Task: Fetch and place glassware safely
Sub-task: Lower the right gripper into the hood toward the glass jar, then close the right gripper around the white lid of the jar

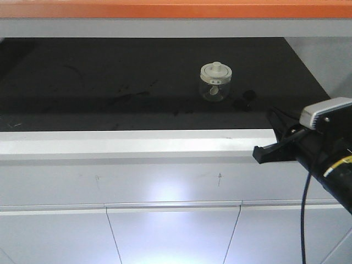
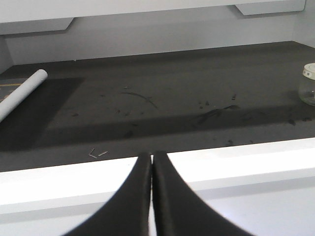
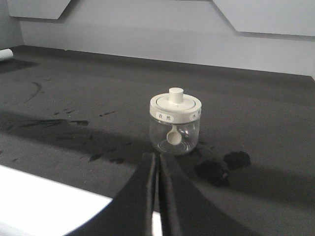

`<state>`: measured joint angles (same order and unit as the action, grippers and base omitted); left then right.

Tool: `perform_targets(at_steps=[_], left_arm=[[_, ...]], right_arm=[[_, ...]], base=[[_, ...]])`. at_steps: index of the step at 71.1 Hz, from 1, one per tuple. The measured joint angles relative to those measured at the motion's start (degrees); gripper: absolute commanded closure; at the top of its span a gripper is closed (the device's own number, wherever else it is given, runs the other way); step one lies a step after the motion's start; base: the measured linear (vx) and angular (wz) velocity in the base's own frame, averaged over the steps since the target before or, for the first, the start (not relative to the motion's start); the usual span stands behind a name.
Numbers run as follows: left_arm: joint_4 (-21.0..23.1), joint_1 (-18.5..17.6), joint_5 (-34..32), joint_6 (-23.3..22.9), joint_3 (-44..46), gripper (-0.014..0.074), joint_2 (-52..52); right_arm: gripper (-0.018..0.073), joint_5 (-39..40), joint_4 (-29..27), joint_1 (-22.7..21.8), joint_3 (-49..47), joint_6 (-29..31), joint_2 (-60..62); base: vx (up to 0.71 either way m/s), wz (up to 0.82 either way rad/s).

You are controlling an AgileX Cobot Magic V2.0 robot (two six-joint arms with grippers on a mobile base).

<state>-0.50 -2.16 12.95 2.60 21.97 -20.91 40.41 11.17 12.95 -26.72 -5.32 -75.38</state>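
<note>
The glassware, a small clear jar (image 1: 215, 82) with a cream knobbed lid, stands upright on the black surface right of centre. A small white spoon shows inside the jar (image 3: 175, 123) in the right wrist view. My right gripper (image 3: 157, 156) is shut and empty, its tips just short of the jar's base and apart from it. From the front, that gripper (image 1: 273, 116) hovers over the white ledge, to the right of and nearer than the jar. My left gripper (image 2: 151, 156) is shut on nothing above the ledge, with the jar (image 2: 309, 83) far off at the right edge.
A white front ledge (image 1: 137, 144) borders the black surface (image 1: 110, 82). Two small dark lumps (image 3: 216, 169) lie just right of the jar. A white tube (image 2: 22, 93) rests at the far left. Grey wall panels close off the back.
</note>
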Motion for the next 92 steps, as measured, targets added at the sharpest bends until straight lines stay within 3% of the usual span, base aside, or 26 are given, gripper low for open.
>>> perform_targets(at_steps=[11,34,42,56,64,92], left_arm=[[0.0,0.0,0.0,0.0,0.0,0.0603,0.0],[0.0,0.0,0.0,0.0,0.0,0.0603,0.0],[0.0,0.0,0.0,0.0,0.0,0.0603,0.0],[0.0,0.0,0.0,0.0,0.0,0.0603,0.0],[0.0,0.0,0.0,0.0,0.0,0.0603,0.0],[0.0,0.0,0.0,0.0,0.0,0.0603,0.0]], right_arm=[[0.0563,5.1,0.0,0.0,-7.3,0.8,-11.2],[0.0513,6.1,0.0,0.0,-22.7,0.9,-27.9],[0.0424,6.2,0.0,0.0,-27.0,0.9,-31.5],[0.0187,6.3,0.0,0.0,-33.8,1.0,-36.3],[0.0109,6.3,0.0,0.0,-36.7,1.0,-38.8],[0.0095,5.6,-1.8,0.0,-45.4,1.3,-45.6]], base=[[0.00,0.00],[0.00,0.00],[0.00,0.00],[0.00,0.00],[0.00,0.00],[0.00,0.00]])
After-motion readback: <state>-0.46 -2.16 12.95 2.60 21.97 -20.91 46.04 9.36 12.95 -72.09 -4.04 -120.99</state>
